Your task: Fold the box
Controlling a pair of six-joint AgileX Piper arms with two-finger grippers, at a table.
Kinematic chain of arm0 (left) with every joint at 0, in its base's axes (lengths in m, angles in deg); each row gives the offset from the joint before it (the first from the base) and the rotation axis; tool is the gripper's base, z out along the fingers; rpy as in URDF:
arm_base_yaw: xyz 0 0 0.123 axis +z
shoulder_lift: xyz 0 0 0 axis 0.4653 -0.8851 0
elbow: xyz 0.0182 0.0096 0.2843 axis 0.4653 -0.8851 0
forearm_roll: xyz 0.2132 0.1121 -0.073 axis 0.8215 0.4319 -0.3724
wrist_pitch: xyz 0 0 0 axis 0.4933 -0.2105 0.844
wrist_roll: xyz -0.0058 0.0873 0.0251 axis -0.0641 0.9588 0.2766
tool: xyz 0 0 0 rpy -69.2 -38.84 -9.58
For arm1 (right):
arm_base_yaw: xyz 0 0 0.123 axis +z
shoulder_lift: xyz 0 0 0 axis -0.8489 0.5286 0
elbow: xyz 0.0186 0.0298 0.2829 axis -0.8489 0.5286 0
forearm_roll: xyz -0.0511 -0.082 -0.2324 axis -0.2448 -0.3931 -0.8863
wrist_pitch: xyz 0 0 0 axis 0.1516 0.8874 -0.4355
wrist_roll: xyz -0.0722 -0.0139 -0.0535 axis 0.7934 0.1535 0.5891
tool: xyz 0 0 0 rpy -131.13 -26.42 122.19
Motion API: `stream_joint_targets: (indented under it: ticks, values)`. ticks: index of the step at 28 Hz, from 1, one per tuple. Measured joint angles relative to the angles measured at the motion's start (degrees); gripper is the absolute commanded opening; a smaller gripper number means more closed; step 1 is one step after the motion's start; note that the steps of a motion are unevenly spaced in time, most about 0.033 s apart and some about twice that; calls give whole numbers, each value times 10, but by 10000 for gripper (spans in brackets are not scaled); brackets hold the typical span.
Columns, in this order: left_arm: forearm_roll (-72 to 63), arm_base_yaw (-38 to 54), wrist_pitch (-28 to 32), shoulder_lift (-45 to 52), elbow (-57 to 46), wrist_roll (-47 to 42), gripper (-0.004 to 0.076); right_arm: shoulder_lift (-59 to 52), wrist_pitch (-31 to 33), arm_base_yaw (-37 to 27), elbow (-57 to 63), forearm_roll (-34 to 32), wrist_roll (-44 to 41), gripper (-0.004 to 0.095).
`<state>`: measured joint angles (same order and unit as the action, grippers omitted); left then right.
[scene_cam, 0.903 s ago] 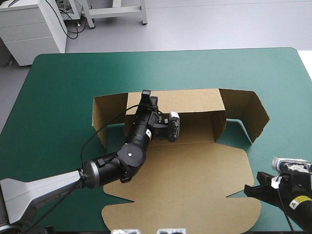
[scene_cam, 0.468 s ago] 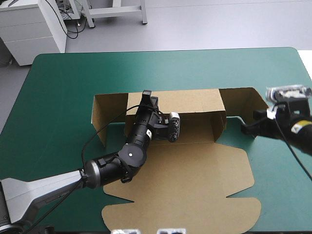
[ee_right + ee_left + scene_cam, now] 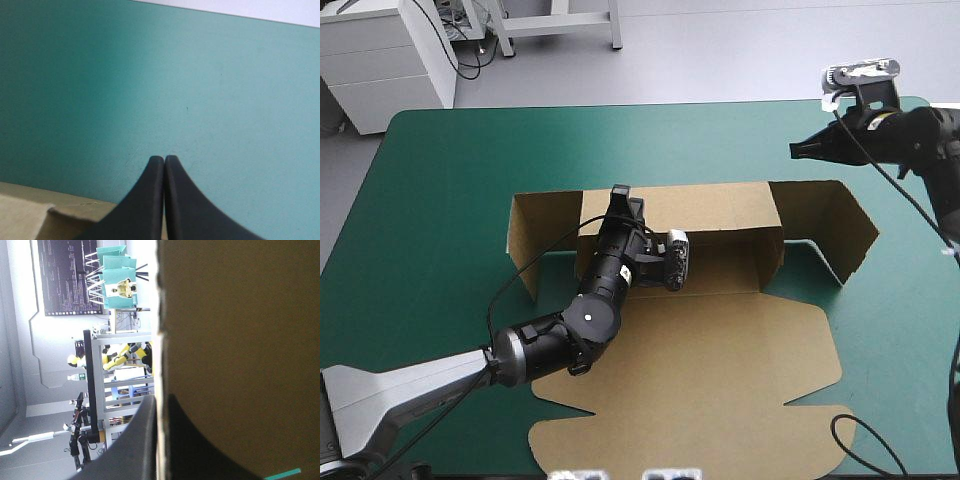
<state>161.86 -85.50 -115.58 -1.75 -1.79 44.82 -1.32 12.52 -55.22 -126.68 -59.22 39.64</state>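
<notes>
Box sits mid-desk, half formed: back wall raised, left flap and right flap standing, big lid panel flat toward the near edge of the desk. Left pincer is at the back wall's top edge, pinching the board; the left wrist view shows a black finger on either side of the brown sheet. Right pincer hangs in the air over the far right of the desk, beyond the right flap, touching nothing, fingers pressed together into one point.

Risks, as I judge them: the box is held at one spot only. If the right pincer comes down hard on the right flap, it could splay it outward or shove the whole box round, twisting it in the left grip. The flap stands loose and angled, so a push off its crease could bend the board in the wrong place. If the left pincer slips, the back wall likely drops flat.

Versus earlier: the right pincer was low at the near right corner of the desk, then just beside the right flap, and now it is up at the far right. Left arm and box look unchanged.
</notes>
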Motion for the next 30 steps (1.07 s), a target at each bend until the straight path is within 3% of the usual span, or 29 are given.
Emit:
stream_joint_targets:
  ticks: [10, 30]
  values:
    - [10, 0, -14, -20, 0, -2, -8, 118, 24, 0, -25, 5, -3, -19]
    - [27, 0, -34, -35, 2, -14, -8, 111, 190, 0, -28, 63, 47, -19]
